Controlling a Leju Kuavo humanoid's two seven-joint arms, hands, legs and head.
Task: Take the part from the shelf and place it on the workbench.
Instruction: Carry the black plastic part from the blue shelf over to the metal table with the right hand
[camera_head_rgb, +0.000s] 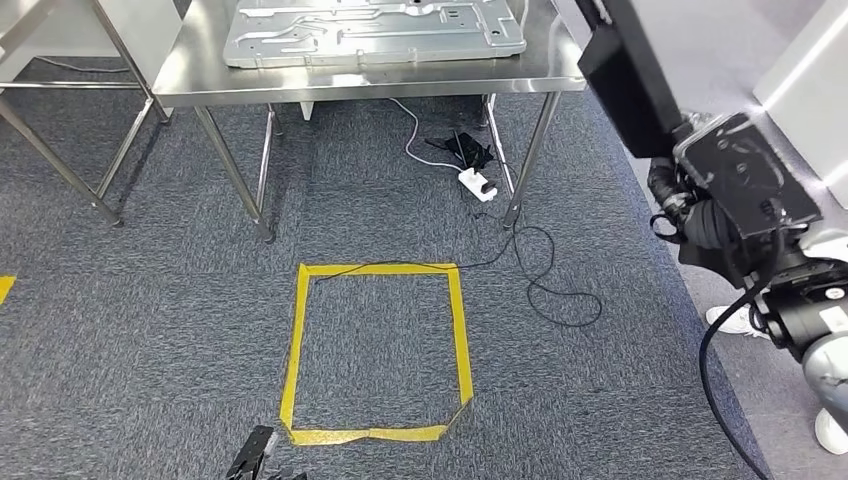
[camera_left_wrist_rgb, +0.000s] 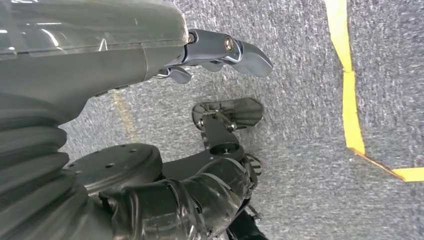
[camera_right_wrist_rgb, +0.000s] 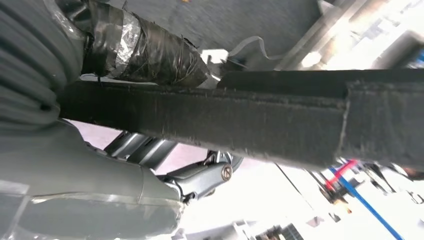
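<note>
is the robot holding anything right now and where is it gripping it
The right hand grips a long black part near one end; the rest juts up and away from the hand. The left hand hangs over the carpet with nothing in it.

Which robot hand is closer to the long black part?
Right. The right hand holds the black part, raised at the robot's right side. The left hand hangs low over the carpet, apart from the part, fingers empty.

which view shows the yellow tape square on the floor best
The head view: the whole yellow tape square lies on the grey carpet in front of the steel table. The left wrist view catches just one corner and edge of it. The right wrist view gives nothing recognisable of it.
</note>
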